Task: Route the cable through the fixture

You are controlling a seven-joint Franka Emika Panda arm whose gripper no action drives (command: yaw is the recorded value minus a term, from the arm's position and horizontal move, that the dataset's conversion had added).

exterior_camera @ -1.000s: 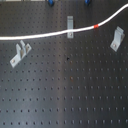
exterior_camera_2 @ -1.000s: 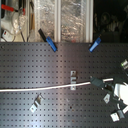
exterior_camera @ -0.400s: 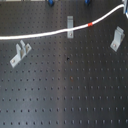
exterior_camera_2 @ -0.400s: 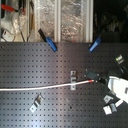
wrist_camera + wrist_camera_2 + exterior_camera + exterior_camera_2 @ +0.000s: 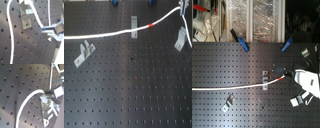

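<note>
Moved: the red band [image 5: 151, 24] has slid toward the first exterior view's left since a second ago, now just beside the middle fixture, and the arm has come further into the second exterior view from its right.
Board: black perforated breadboard [image 5: 129, 90] fills the scene, holes in a regular grid.
Arm: white body [image 5: 308, 80] over the second exterior view's right side.
Cable: the cable [image 5: 99, 36], white and thin, runs from the first exterior view's left edge, passes at the middle fixture [image 5: 133, 27], then climbs to the upper right corner; in the second exterior view it lies nearly level [image 5: 232, 87] across the board.
Fixtures: left fixture [image 5: 84, 53] stands apart below the cable; right fixture [image 5: 180, 39] sits under the rising stretch.
Gripper: gripper [image 5: 47, 31] is clamped on the cable in the first wrist view; the cord runs on through the jaws.
Clamps: two blue clamps [image 5: 240, 41] at the board's far edge.
</note>
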